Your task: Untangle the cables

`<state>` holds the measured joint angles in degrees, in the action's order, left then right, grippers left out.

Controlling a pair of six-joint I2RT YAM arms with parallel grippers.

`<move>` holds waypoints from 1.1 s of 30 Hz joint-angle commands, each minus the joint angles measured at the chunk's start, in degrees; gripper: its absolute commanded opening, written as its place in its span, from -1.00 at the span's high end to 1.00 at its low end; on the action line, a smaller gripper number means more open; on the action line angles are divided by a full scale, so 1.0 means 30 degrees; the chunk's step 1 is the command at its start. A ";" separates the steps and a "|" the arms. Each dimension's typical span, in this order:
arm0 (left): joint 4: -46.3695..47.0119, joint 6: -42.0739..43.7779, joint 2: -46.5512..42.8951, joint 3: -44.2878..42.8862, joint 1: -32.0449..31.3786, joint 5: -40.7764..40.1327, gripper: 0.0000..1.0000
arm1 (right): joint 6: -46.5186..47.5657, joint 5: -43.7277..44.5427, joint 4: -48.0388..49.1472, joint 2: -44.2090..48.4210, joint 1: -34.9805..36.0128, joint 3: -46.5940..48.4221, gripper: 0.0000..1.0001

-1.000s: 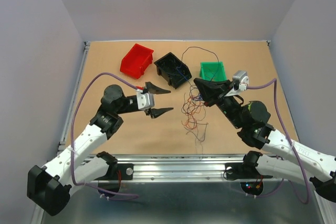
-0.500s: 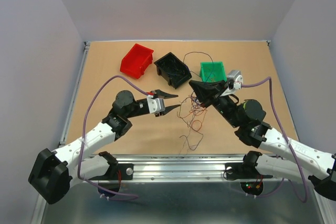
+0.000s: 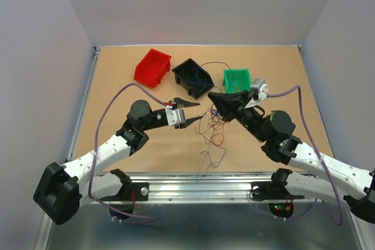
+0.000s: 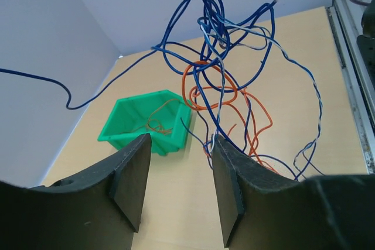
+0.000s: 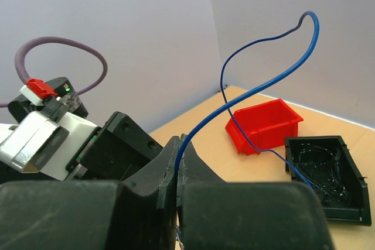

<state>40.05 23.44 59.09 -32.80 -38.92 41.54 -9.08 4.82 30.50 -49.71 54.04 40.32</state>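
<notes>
Your right fingers (image 3: 214, 97) were pressed together, pinching a blue strand of the cables (image 3: 214, 124). The wrist view showed that strand coming straight out of the closed tips and looping up. Your left fingers (image 3: 195, 120) were spread with nothing between them, the tips just short of the clump. One blue strand passed close by a tip, and I couldn't tell if it touched.

The clump hung from your right fingers between the two arms, lifted off the counter (image 3: 117, 86). It was mostly blue and orange loops knotted together up high, with loose tails trailing down toward the near edge. One long blue strand ran back toward the black bin (image 3: 193, 77).

Beyond that, the green bin (image 4: 137, 124) had a few orange bits in it, and the black bin showed thin dark wires on its floor. The red bin (image 3: 152, 67) sat far left, and I saw nothing in it from here.

Progress, my read: some pieces looked already pulled out and binned, but the main knot was not undone. Blue and orange were still wound through each other. Left to do: grab a second strand with your left fingers, pull the two apart, and repeat until the strands come free.
</notes>
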 commanded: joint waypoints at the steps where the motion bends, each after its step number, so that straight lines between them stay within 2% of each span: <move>1: 0.1442 -0.0079 0.0254 -0.0699 -0.0094 0.2025 -0.13 | -0.0253 -0.0726 0.1200 0.0457 0.0062 0.0537 0.99; 4: 0.2086 -0.0430 0.0459 -0.0640 -0.0211 0.2647 -0.15 | -0.0458 -0.1049 0.1229 0.0604 0.0062 0.0507 0.99; 16: 0.2586 -0.1133 0.1046 -0.1256 -0.0827 0.2063 -0.11 | -0.0986 -0.1489 0.1610 0.0547 0.0062 0.0389 0.99; 25: 0.2995 -0.1748 0.1046 -0.1519 -0.0944 0.1359 0.05 | -0.1396 -0.2368 0.2312 -0.0654 0.0062 0.0624 0.99; 28: 0.3172 -0.1896 0.0812 -0.1431 -0.0973 0.1213 0.24 | -0.1513 -0.2456 0.2518 -0.0918 0.0062 0.0712 0.99; 29: 0.3201 -0.1896 0.0724 -0.1460 -0.0973 0.1183 0.51 | -0.1572 -0.2543 0.2576 -0.1006 0.0062 0.0712 0.99; 32: 0.2969 -0.1721 0.0723 -0.1489 -0.0973 0.1212 1.00 | -0.1631 -0.2573 0.2782 -0.1182 0.0062 0.0712 0.99; 33: 0.2938 -0.1720 0.0723 -0.1490 -0.0973 0.1183 1.00 | -0.1631 -0.2544 0.2782 -0.1183 0.0033 0.0683 0.99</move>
<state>45.63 18.50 63.13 -34.65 -41.54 45.19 -13.30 -1.89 34.39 -53.34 54.04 40.34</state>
